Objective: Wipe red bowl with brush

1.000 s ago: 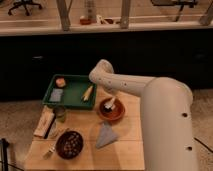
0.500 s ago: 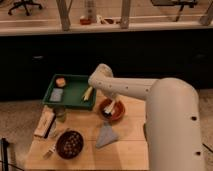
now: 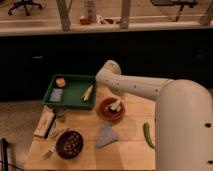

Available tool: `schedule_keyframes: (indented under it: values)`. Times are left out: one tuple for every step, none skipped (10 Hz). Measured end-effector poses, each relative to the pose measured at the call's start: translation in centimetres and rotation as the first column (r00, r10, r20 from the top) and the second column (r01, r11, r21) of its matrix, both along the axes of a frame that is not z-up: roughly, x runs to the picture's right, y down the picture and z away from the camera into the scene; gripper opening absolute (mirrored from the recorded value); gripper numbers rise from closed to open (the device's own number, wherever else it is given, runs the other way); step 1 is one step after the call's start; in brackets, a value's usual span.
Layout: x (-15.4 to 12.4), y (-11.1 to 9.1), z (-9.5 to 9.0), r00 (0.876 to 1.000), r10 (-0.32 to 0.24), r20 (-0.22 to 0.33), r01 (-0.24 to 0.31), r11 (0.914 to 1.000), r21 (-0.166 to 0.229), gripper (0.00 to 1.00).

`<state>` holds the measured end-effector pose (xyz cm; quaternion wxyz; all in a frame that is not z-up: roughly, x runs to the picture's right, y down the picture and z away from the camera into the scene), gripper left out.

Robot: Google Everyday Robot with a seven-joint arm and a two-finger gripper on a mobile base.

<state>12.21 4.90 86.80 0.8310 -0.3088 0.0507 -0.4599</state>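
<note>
1. The claw (image 3: pixel 119 100) hangs over the back right part of the red bowl (image 3: pixel 108 113), which sits on the worktop (image 3: pixel 130 150) just right of the green tray (image 3: pixel 72 87).
2. The brush (image 3: pixel 115 105) is a pale streak inside the bowl, directly under the claw, slanting back right to front left. The wipe likely needs only a short sweep across the bowl.
3. I cannot tell whether the claw grips the brush or only sits above it. Bristle end and handle look alike.

Gripper (image 3: pixel 116 105) blurred, seemingly in red bowl (image 3: pixel 103 113); arm (image 3: pixel 145 89) cropped right.
</note>
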Motion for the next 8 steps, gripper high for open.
schedule_keyframes:
  values:
    - [-0.1, -0.4, 0.1, 1.0, -0.001, -0.004, 0.001, 1.0, 0.005, 0.0]
    - [-0.6, -0.6, 0.4, 1.0, -0.012, 0.003, 0.012, 0.9999, 0.002, 0.0]
    - [-1.1, -0.7, 0.8, 1.0, -0.024, 0.008, 0.024, 0.9997, -0.003, 0.0]
    - [-2.2, -0.6, 1.2, 0.999, -0.044, 0.027, 0.044, 0.9989, -0.014, 0.0]
    - [-3.3, -0.2, 1.4, 0.996, -0.064, 0.054, 0.066, 0.9975, -0.028, 0.0]
    - [-3.8, 0.3, 1.5, 0.994, -0.081, 0.076, 0.085, 0.9955, -0.042, 0.0]
    - [-4.2, 0.8, 1.5, 0.991, -0.092, 0.094, 0.098, 0.9938, -0.053, 0.0]
    - [-4.3, 1.3, 1.4, 0.988, -0.101, 0.112, 0.109, 0.9919, -0.065, 0.0]
